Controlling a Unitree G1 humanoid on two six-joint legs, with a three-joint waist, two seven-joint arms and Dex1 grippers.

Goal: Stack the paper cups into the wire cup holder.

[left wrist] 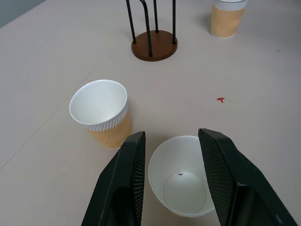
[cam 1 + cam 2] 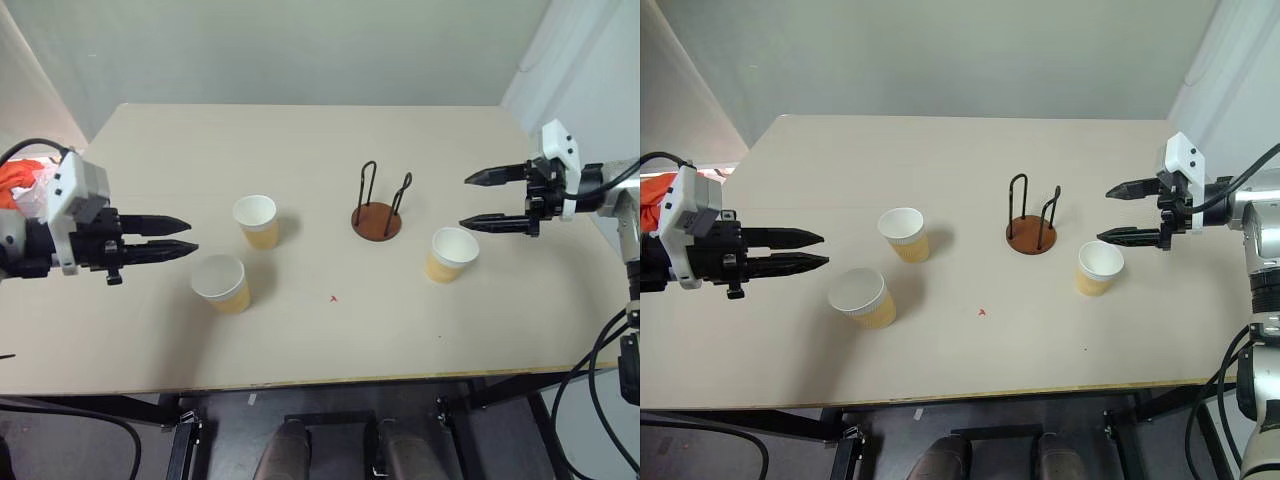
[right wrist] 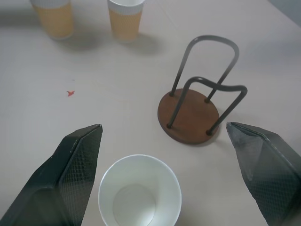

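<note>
Cups (image 2: 452, 254) stand upright, apart from the empty wire holder (image 2: 377, 211); with right gripper (image 2: 482, 200) wide open above the nearest cup, lower squarely, you clamp gently; left gripper (image 2: 185, 237) half-open, empty.

A pale beige rectangular table (image 2: 300, 150) with a light wooden front edge carries everything here. Near its middle stands a wire cup holder (image 2: 377, 212), a round reddish-brown disc with two upright black wire loops. Three small tan-yellow paper cups with white rims sit upright around it: one cup (image 2: 451, 254) just beside the holder at about four o'clock, another (image 2: 257, 221) well apart at nine o'clock, the third (image 2: 221, 283) farther off toward eight o'clock. A tiny red mark (image 2: 333, 298) lies at seven o'clock.
</note>
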